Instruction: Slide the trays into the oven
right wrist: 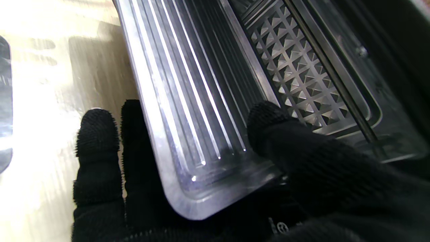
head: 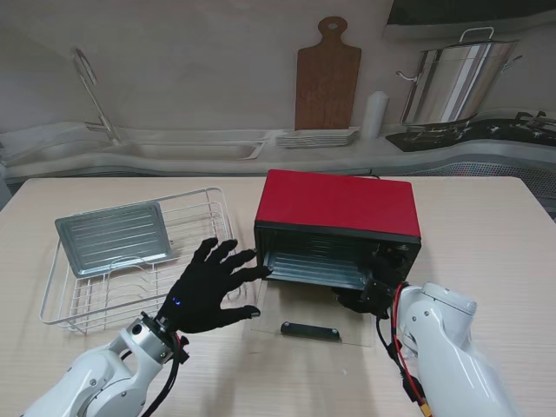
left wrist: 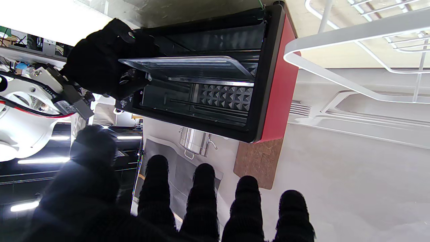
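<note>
At the oven (head: 339, 204) mouth, right hand (head: 365, 298) pinches a tray (right wrist: 188, 101).

Seen from the stand, high behind both arms, facing down and forward across the table (head: 486, 234) to the red oven (head: 337, 228), the wire rack (head: 130, 261) and the counter beyond. From the left wrist, inverted, looking along the spread left hand (left wrist: 188, 208) into the open oven (left wrist: 208, 84) from just off its fingertips, with the rack's rim (left wrist: 336, 40) at one side. From the right wrist, pressed close, looking past the right hand (right wrist: 188, 174) onto the ribbed tray (right wrist: 188, 87) at the oven mouth. Shared by all three: the oven opening and that tray (left wrist: 188, 67); the right hand (left wrist: 100, 60) also caught by the left-wrist camera.
</note>
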`<state>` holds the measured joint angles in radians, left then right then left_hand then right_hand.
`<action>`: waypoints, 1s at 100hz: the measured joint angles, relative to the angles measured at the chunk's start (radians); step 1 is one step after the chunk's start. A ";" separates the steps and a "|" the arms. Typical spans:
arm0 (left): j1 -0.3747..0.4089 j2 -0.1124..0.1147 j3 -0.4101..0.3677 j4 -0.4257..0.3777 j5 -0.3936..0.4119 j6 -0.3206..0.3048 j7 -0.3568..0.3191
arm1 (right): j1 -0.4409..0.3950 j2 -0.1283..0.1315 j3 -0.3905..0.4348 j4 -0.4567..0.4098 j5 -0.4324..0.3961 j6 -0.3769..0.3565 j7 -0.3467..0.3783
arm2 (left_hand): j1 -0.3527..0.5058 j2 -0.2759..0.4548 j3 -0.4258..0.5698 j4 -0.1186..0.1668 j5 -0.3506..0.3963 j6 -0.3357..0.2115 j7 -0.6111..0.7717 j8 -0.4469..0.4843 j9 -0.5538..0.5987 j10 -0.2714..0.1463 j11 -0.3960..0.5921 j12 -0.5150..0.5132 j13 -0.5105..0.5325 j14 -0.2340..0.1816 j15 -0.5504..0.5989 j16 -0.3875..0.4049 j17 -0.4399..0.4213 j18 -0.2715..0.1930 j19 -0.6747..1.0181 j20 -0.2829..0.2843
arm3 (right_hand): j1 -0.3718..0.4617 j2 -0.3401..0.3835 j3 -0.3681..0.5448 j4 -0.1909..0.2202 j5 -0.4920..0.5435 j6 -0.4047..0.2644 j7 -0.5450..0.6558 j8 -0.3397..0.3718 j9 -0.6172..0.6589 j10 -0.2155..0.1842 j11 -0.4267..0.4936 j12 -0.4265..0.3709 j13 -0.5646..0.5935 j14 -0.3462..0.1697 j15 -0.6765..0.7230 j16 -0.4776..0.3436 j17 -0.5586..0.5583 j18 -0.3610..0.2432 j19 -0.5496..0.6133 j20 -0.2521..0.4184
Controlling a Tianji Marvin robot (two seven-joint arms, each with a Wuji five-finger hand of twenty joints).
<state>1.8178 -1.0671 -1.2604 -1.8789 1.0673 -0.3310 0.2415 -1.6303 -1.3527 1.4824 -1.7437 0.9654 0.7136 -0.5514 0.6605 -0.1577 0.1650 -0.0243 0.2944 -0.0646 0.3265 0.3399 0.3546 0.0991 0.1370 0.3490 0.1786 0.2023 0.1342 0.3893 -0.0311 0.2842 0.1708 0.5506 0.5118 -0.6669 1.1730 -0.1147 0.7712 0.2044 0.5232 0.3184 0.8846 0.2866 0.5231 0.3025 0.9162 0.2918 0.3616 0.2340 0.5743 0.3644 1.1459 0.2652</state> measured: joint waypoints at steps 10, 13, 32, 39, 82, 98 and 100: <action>0.000 0.000 0.000 0.000 0.001 0.000 0.001 | -0.007 0.000 0.007 -0.004 0.000 0.000 0.002 | 0.000 0.000 0.000 0.000 0.000 0.000 0.000 0.000 0.000 0.000 0.000 0.000 0.000 0.000 0.000 0.000 0.000 0.000 0.000 0.000 | -0.010 0.000 0.000 -0.001 0.000 0.007 -0.002 -0.006 0.000 0.000 -0.008 0.000 0.000 0.000 -0.001 -0.007 -0.001 0.000 -0.001 -0.009; 0.000 0.000 0.000 0.000 0.001 0.000 0.001 | -0.009 0.000 0.009 -0.006 0.000 0.000 0.003 | 0.000 0.000 0.000 0.000 0.000 0.000 0.000 0.000 0.000 0.000 0.000 0.000 0.000 0.000 0.000 0.000 0.000 0.000 0.000 0.000 | -0.010 0.000 0.000 0.004 0.000 0.013 -0.002 -0.006 0.000 0.000 -0.008 0.000 0.000 0.000 -0.001 -0.007 -0.001 0.000 -0.001 -0.009; 0.001 0.000 0.000 0.000 0.001 0.000 0.002 | -0.031 0.003 0.022 -0.024 -0.003 -0.003 0.014 | 0.000 0.000 0.000 0.000 0.000 0.000 0.000 0.006 0.000 0.000 0.000 0.000 0.000 0.000 0.000 0.000 0.000 0.000 0.000 0.000 | -0.010 0.000 0.000 0.003 0.003 0.016 -0.004 -0.019 0.000 0.000 -0.008 -0.003 0.000 0.000 -0.009 -0.007 -0.005 0.000 -0.002 -0.010; 0.001 0.000 0.000 0.000 0.001 0.000 0.003 | -0.043 0.005 0.027 -0.035 -0.007 -0.007 0.021 | 0.000 0.000 0.000 0.000 0.000 0.000 0.000 0.007 0.000 0.000 0.000 0.000 0.000 0.000 0.000 0.000 0.000 0.000 0.000 0.000 | -0.010 0.000 0.000 0.004 0.002 0.016 -0.005 -0.026 -0.012 0.001 -0.011 -0.011 -0.026 -0.001 -0.014 -0.020 -0.015 0.000 -0.012 -0.015; 0.001 0.000 -0.002 0.000 0.001 -0.003 0.006 | -0.100 0.014 0.068 -0.075 -0.039 -0.021 0.052 | 0.000 0.000 0.000 0.000 0.000 0.000 0.000 0.007 0.000 0.000 0.000 0.000 0.000 0.000 0.000 0.000 0.000 0.000 0.000 0.000 | -0.010 0.002 0.000 0.003 -0.010 0.018 -0.016 -0.053 -0.035 0.002 -0.012 -0.011 -0.064 -0.001 -0.024 -0.021 -0.051 0.000 -0.014 -0.015; 0.002 0.000 -0.003 0.000 0.001 -0.004 0.007 | -0.123 0.014 0.086 -0.092 -0.043 -0.023 0.061 | 0.000 0.000 0.000 0.000 0.000 0.000 0.000 0.007 0.000 0.000 0.000 0.000 0.000 0.000 0.000 0.000 0.000 0.000 0.000 0.000 | -0.010 0.002 0.000 0.004 -0.006 0.018 -0.016 -0.057 -0.046 0.003 -0.019 -0.011 -0.064 -0.001 -0.024 -0.021 -0.053 0.000 -0.014 -0.015; 0.002 0.000 -0.003 0.000 0.001 -0.005 0.007 | -0.125 0.014 0.088 -0.094 -0.042 -0.023 0.062 | 0.000 0.000 0.000 0.000 0.000 0.000 0.000 0.007 0.000 0.000 0.000 0.000 0.000 0.000 0.000 0.000 0.000 0.000 0.000 0.000 | -0.010 0.002 0.000 0.004 -0.006 0.018 -0.016 -0.063 -0.046 0.003 -0.019 -0.011 -0.064 -0.001 -0.024 -0.021 -0.053 0.000 -0.014 -0.015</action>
<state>1.8203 -1.0675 -1.2631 -1.8785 1.0678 -0.3358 0.2485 -1.7557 -1.3388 1.5706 -1.8381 0.9229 0.6903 -0.4889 0.6605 -0.1577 0.1650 -0.0244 0.2944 -0.0646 0.3265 0.3473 0.3546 0.0991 0.1371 0.3490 0.1787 0.2023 0.1342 0.3892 -0.0311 0.2841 0.1708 0.5505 0.5017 -0.6648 1.1732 -0.1112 0.7650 0.2226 0.5074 0.2556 0.8386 0.2897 0.5039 0.2916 0.8527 0.2911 0.3372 0.2131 0.5211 0.3641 1.1317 0.2503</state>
